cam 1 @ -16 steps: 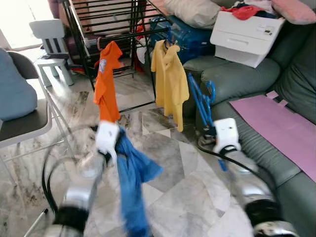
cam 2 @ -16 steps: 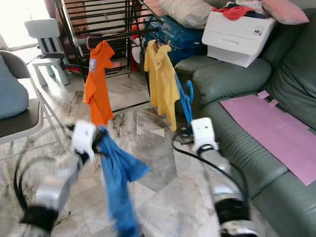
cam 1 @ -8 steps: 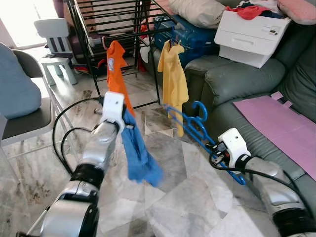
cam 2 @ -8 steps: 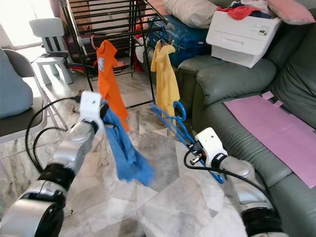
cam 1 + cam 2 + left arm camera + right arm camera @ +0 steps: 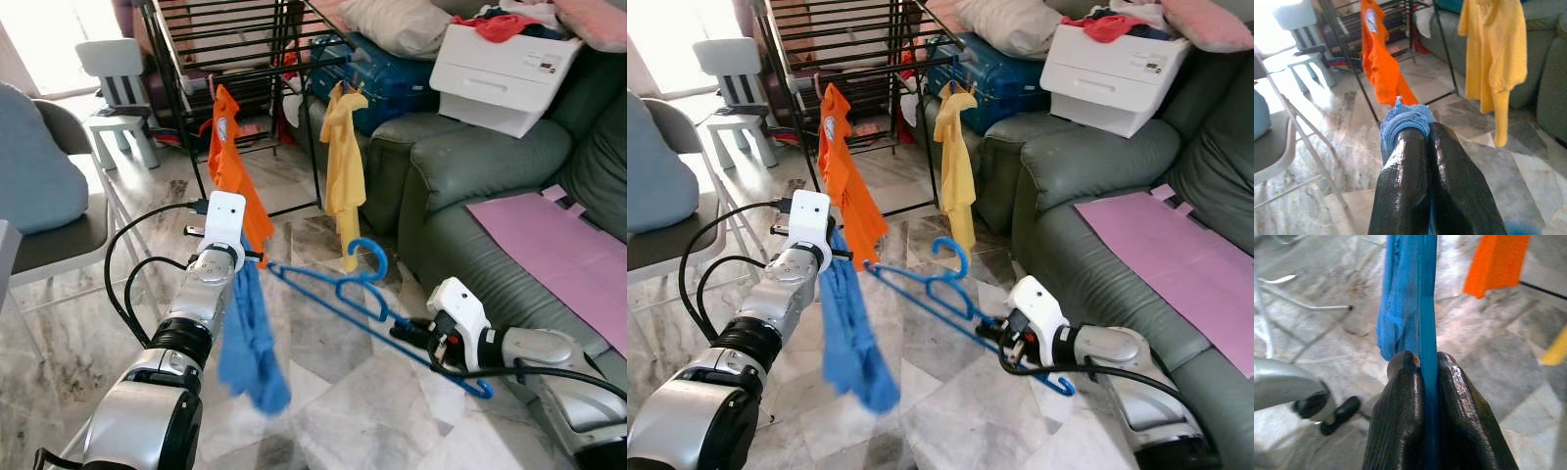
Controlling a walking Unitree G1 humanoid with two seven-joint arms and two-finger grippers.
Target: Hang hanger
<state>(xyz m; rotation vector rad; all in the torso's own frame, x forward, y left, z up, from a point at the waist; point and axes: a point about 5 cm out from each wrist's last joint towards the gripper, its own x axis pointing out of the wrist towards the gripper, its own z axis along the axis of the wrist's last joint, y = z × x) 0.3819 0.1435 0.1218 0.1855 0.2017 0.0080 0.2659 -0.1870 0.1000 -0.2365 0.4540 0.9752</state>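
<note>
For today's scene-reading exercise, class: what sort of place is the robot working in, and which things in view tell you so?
Most likely a home living room used for drying laundry. A green sofa runs along one side, a black drying rack holds an orange shirt and a yellow shirt, and the floor is marble tile.

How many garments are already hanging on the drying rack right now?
2: an orange shirt on the rack's front bar toward the left, and a yellow shirt to its right. The left gripper holds a third, blue garment. Others may be hidden behind.

Open rail on the drying rack (image 5: 257, 70) lies between the orange shirt (image 5: 232, 166) and yellow shirt (image 5: 346, 168).
</note>
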